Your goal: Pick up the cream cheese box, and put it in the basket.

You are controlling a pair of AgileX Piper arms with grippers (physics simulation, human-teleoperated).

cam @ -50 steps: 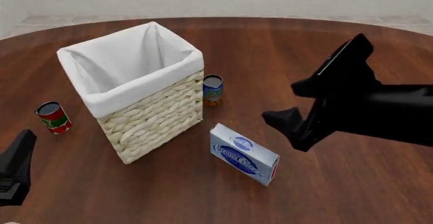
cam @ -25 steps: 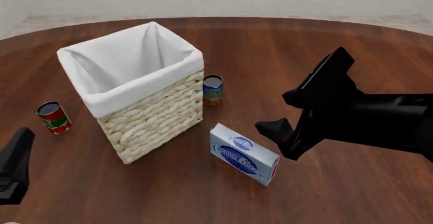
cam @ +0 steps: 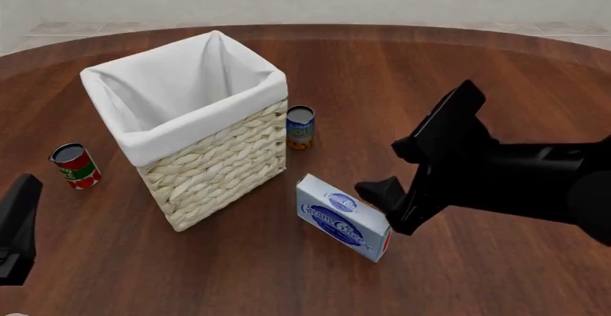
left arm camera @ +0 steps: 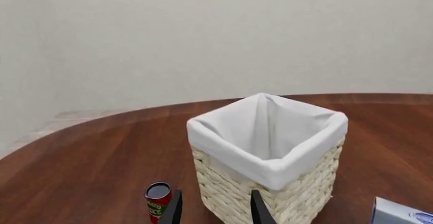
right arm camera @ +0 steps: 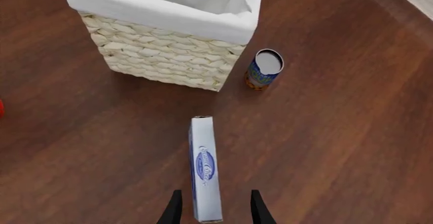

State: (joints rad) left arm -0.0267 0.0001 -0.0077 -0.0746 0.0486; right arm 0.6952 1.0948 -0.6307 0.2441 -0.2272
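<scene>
My right claw (right arm camera: 213,206) open, straddling near end of cream cheese box (right arm camera: 205,167) standing on edge on worktop. Basket (right arm camera: 169,46) beyond. Risk: off-centre pinch tips box over.

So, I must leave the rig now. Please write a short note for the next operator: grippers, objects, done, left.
Right gripper: open, fingers on either side of the box's near end, nothing gripped.
Left gripper: open, idle at the near left.
Box: on edge on the table, just right of the basket and nearer than it.
Basket: upright, nothing seen inside.
Done: approach only.
Left: close on the box, lift, carry over the basket, release.
</scene>
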